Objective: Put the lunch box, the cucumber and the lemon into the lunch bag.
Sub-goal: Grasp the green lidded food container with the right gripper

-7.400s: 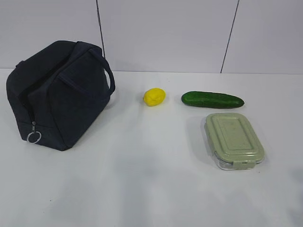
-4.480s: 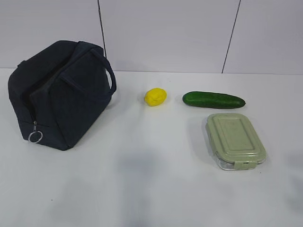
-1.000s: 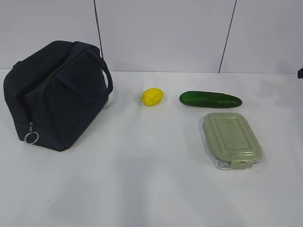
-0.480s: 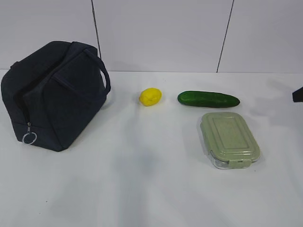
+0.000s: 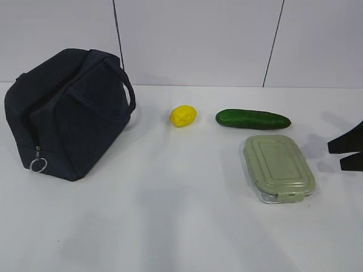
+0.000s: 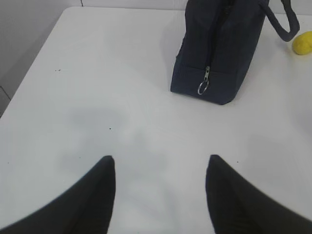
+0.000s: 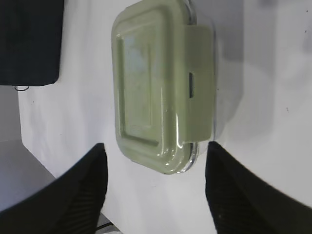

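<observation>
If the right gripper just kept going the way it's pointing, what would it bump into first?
Most likely the lunch box. In the wrist view it lies straight ahead of the right gripper, whose open jaws frame it. Nothing else stands between them, though how much gap remains is hard to judge.

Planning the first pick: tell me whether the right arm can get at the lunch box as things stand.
Probably yes. The right hand is open and empty, with the lunch box lying just ahead between its fingers. Nothing sits on the box's lid; the cucumber lies apart behind it.
</observation>
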Action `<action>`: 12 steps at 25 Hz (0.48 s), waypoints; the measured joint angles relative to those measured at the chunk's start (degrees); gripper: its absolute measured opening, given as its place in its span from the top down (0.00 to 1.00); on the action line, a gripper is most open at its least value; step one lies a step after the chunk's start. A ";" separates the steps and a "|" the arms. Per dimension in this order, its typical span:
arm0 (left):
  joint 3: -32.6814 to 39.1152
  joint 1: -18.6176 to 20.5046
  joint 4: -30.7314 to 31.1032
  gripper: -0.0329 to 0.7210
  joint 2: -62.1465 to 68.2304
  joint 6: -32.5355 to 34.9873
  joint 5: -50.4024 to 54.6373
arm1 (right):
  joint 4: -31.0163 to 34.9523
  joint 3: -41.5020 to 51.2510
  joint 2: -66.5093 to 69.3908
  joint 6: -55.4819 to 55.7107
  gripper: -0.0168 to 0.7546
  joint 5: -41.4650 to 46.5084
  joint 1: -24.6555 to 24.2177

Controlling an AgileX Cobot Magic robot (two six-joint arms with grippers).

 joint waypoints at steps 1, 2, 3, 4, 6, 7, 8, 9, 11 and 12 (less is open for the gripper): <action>0.00 0.00 0.00 0.41 0.00 0.00 0.00 | 0.29 0.00 1.05 -1.04 0.34 -0.09 0.00; 0.00 0.00 0.00 0.41 0.00 0.00 0.00 | 0.73 0.00 2.20 -1.93 0.34 -0.16 0.00; 0.00 0.00 0.00 0.41 0.00 0.00 0.00 | 0.99 0.00 3.28 -2.81 0.34 -0.24 0.00; 0.00 0.00 0.00 0.41 0.00 0.00 0.00 | 1.20 -0.27 4.16 -3.37 0.34 -0.24 0.00; 0.00 0.00 0.00 0.41 0.00 0.00 0.00 | 1.47 -1.52 6.15 -3.87 0.34 -0.24 0.00; 0.00 0.00 0.00 0.41 0.00 0.00 0.00 | 1.57 -1.87 6.77 -4.05 0.34 -0.38 0.00; 0.00 0.00 0.10 0.41 0.00 0.00 0.00 | 1.68 -2.13 7.24 -4.49 0.34 -0.56 0.00; 0.00 0.00 0.10 0.41 0.00 0.00 0.00 | 1.68 -2.24 7.69 -4.88 0.34 -0.53 0.00; 0.00 0.00 0.10 0.41 0.00 0.00 0.00 | 1.68 -2.24 7.91 -5.61 0.34 -0.53 0.00; 0.00 0.00 0.10 0.41 0.00 0.00 0.00 | 1.82 -2.24 7.91 -5.86 0.34 -0.53 0.00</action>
